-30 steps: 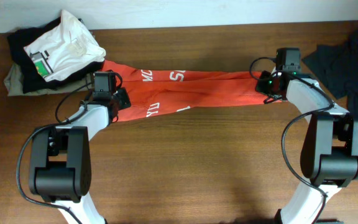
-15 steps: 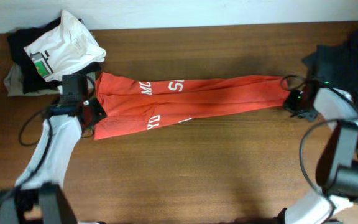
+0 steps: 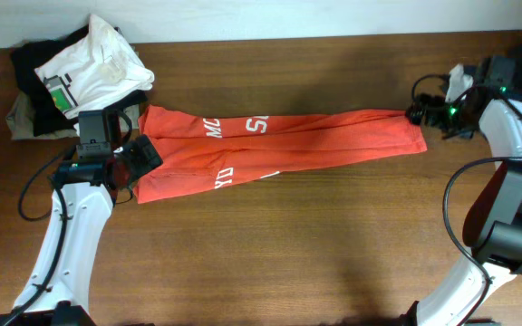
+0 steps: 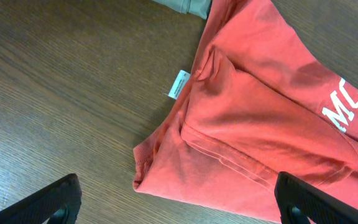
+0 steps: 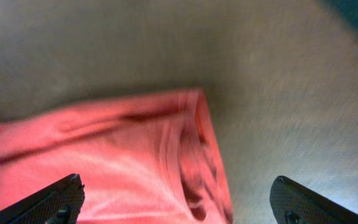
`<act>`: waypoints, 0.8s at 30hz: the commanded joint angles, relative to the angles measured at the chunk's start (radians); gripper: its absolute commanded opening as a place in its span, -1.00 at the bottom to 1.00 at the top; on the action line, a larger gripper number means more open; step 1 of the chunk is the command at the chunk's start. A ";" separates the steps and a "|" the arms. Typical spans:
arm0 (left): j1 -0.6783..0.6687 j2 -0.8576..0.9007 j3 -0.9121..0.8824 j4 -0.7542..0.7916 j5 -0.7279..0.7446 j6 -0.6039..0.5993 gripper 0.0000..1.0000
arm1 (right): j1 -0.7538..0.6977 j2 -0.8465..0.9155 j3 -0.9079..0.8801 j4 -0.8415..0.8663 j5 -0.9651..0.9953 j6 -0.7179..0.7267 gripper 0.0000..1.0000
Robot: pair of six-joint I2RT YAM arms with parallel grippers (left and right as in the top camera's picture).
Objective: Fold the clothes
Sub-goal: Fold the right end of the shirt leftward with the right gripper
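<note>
The clothes, a red-orange T-shirt [image 3: 279, 145] with white lettering, lie stretched in a long folded band across the table. My left gripper [image 3: 141, 158] hovers over its left end, open, with nothing between its fingers. In the left wrist view the shirt [image 4: 260, 118] and its small white neck tag [image 4: 177, 84] lie flat below the open gripper [image 4: 179, 208]. My right gripper [image 3: 421, 111] is at the band's right end, also open. In the blurred right wrist view the shirt's end [image 5: 117, 155] lies under the spread gripper [image 5: 179, 208], untouched.
A pile with a white shirt [image 3: 93, 63] on dark garments sits at the back left, close to my left arm. A dark garment [image 3: 515, 68] lies at the back right. An olive cloth edge [image 4: 188, 5] shows beyond the shirt.
Both grippers have gone from shut on the shirt's ends to open and let it go. The stretched shirt now rests on the table; the right gripper has lifted back slightly.
</note>
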 commanded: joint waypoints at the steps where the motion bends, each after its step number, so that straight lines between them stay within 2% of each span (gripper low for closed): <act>1: 0.002 0.001 -0.001 0.004 0.007 0.000 0.98 | 0.003 0.076 0.024 -0.008 -0.050 -0.045 0.97; 8: 0.002 0.001 -0.001 0.008 0.007 0.000 0.98 | 0.049 0.152 0.023 -0.012 -0.089 -0.090 0.99; 11: 0.002 0.001 -0.001 0.003 0.007 0.001 0.98 | 0.084 0.196 0.023 -0.011 -0.071 -0.092 0.86; 12: 0.002 0.001 -0.001 0.002 0.007 0.001 0.98 | 0.083 0.211 0.023 -0.014 -0.067 -0.092 0.71; 13: 0.002 0.001 -0.001 0.003 0.007 0.001 0.98 | 0.081 0.219 0.023 -0.023 -0.063 -0.092 0.41; 14: 0.002 0.001 -0.001 0.003 0.007 0.001 0.98 | 0.081 0.217 0.025 -0.032 -0.061 -0.092 -0.12; 16: 0.002 0.001 -0.001 0.004 0.007 0.001 0.98 | 0.081 0.216 0.046 -0.060 0.013 -0.037 -0.83; 17: 0.002 0.001 -0.001 0.004 0.006 0.001 0.98 | 0.080 0.205 0.094 -0.109 0.095 0.018 -0.92; 20: 0.002 0.002 -0.001 0.008 0.006 0.001 0.98 | 0.080 0.158 0.241 -0.244 0.251 0.148 -0.92; 21: 0.002 0.002 -0.001 0.006 0.006 0.001 0.98 | 0.080 0.142 0.307 -0.314 0.295 0.149 -0.92; 23: 0.002 0.002 -0.001 0.008 0.006 0.000 0.98 | 0.089 0.125 0.394 -0.420 0.303 0.171 -0.92; 24: 0.002 0.002 -0.001 0.008 0.007 0.000 0.98 | 0.115 0.119 0.426 -0.465 0.228 0.185 -0.92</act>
